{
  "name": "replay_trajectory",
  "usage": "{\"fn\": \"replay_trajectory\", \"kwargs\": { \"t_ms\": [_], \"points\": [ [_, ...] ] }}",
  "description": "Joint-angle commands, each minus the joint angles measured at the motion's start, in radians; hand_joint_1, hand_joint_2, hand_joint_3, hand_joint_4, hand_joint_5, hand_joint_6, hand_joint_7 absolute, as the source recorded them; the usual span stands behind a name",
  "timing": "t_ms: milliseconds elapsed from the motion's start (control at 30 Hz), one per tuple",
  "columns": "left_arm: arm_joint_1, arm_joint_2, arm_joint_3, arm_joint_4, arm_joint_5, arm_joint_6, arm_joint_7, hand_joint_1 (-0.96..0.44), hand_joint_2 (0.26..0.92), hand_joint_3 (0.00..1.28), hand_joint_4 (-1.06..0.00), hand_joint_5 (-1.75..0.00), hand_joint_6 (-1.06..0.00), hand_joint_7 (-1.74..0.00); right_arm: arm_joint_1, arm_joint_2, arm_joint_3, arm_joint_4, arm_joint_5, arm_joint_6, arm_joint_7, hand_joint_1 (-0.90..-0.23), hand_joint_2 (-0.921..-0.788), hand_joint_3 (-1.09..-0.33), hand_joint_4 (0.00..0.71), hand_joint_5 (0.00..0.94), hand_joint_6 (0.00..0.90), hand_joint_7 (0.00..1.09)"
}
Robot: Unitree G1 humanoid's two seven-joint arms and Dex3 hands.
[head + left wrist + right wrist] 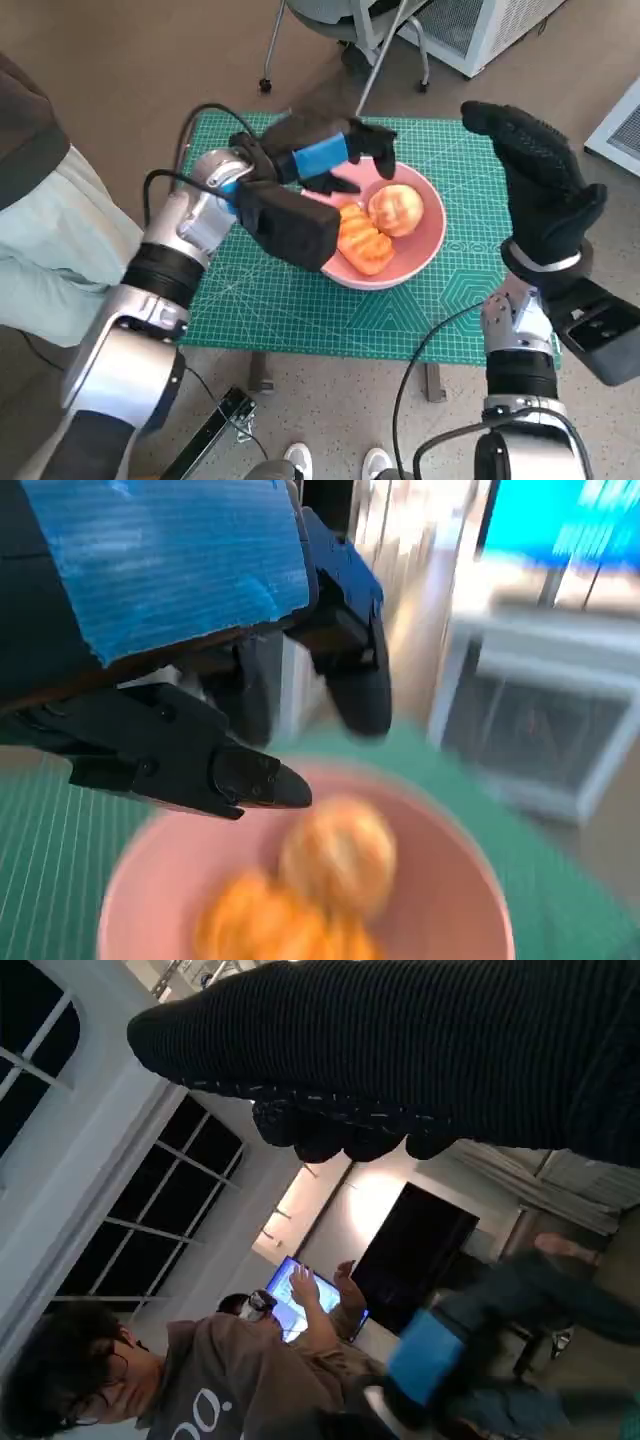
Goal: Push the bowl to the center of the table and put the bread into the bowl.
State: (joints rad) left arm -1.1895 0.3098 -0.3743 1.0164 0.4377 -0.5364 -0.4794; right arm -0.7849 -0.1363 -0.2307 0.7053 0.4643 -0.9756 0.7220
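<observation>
At the head view's centre, the pink bowl on the green worktop holds the round bread and an orange pastry, the left hand hovering empty, fingers spread, while the right hand stands raised at right, fingers loosely apart.

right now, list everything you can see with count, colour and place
bowl: one, pink, on the mat near the table's middle
bread: two pieces, golden orange, inside the bowl
cutting mat: one, green, covering the table
office chair: one, grey, on the floor beyond the table
people: two, one in a brown top and one behind, in the right wrist view
left hand: one, black with blue tape, over the bowl's far rim, fingers apart, holding nothing
right hand: one, black glove, raised over the table's right side, holding nothing
</observation>
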Motion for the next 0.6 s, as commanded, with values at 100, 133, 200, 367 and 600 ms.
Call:
{"fn": "replay_trajectory", "kwargs": {
  "t_ms": [100, 133, 200, 367, 600],
  "points": [
    [0.042, 0.02, 0.057, -0.045, -0.092, -0.017, -0.081, -0.29, 0.835, 0.05, -0.03, -0.02, -0.01, -0.56, 0.013, -0.004, 0.001, -0.001, -0.011, 0.015, -0.007, -0.614, -0.921, -0.742, 0.35, 0.001, 0.036, 0.81],
    [0.05, 0.022, 0.07, -0.049, -0.11, -0.031, -0.087, -0.31, 0.842, 0.05, -0.02, -0.01, 0.0, -0.55, 0.012, -0.003, 0.001, -0.001, -0.012, 0.015, -0.008, -0.613, -0.921, -0.742, 0.35, 0.001, 0.036, 0.81],
    [0.07, 0.022, 0.107, -0.061, -0.165, -0.068, -0.104, -0.33, 0.85, 0.05, -0.01, -0.01, 0.0, -0.54, 0.008, -0.003, 0.0, 0.001, -0.013, 0.015, -0.011, -0.613, -0.921, -0.742, 0.35, 0.001, 0.036, 0.81],
    [0.132, 0.017, 0.234, -0.123, -0.343, -0.137, -0.131, -0.39, 0.886, 0.02, -0.05, -0.01, -0.07, -0.46, 0.0, -0.003, 0.0, 0.0, -0.012, 0.024, -0.018, -0.609, -0.921, -0.743, 0.35, 0.001, 0.034, 0.82],
    [0.249, -0.032, 0.409, -0.319, -0.622, -0.121, -0.122, -0.42, 0.916, 0.03, -0.18, -0.02, -0.26, -0.25, -0.012, 0.004, 0.0, -0.006, -0.031, 0.033, -0.059, -0.606, -0.921, -0.735, 0.351, 0.001, 0.049, 0.82]
  ]
}}
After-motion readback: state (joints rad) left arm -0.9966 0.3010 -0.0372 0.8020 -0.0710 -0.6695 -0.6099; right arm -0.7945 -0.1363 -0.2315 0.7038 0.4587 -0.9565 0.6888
